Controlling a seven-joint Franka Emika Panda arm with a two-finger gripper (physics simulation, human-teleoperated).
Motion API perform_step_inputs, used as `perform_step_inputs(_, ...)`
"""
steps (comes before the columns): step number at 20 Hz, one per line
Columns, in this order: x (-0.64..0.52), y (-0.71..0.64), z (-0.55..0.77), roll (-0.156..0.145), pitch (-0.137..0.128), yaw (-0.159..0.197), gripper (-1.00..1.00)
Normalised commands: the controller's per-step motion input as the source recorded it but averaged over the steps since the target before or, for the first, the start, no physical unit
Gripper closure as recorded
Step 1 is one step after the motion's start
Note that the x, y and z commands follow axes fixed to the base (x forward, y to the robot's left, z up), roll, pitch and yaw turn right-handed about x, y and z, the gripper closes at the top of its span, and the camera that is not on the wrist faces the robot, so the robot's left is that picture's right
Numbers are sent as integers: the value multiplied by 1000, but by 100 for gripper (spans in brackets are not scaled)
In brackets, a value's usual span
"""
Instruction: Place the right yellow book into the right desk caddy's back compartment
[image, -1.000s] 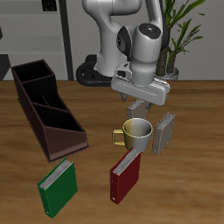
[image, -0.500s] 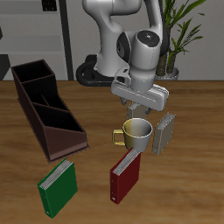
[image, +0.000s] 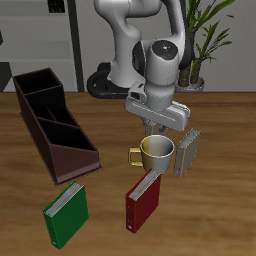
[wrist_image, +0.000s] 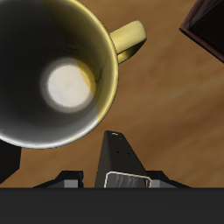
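Two thin tan-grey books stand by the yellow mug (image: 157, 153), one just beyond it and one to its right. The right yellow book (image: 181, 160) is the one touching the mug's side; its twin (image: 192, 146) stands farther back. My gripper (image: 157, 128) hangs open and empty right above the book just beyond the mug. The wrist view looks straight down into the mug (wrist_image: 61, 79), with both fingers (wrist_image: 121, 159) showing. The right desk caddy (image: 52, 128) is long and dark maroon, well away across the table. Its back compartment (image: 35, 90) is the tall dark end, farthest back.
A red book (image: 143, 200) leans near the mug toward the table's front edge. A green book (image: 66, 214) lies in front of the caddy's low end (image: 78, 158). A potted plant (image: 200, 60) stands behind the robot's base. A caddy corner (wrist_image: 206, 26) shows in the wrist view.
The gripper has come down a little toward the book just beyond the mug and its wrist has turned slightly. The books, mug and caddy have not moved.
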Motion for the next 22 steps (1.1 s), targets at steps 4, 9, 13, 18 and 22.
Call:
perform_step_inputs(4, -5, 1, 59, 30, -8, -12, 100)
perform_step_inputs(9, -11, -34, 78, 8, -15, 1, 100)
perform_step_inputs(13, -47, -101, 90, -7, -6, 27, 100)
perform_step_inputs(18, 8, -185, 128, -30, -18, 21, 100)
perform_step_inputs(22, -13, -234, 212, -24, -17, 65, 100)
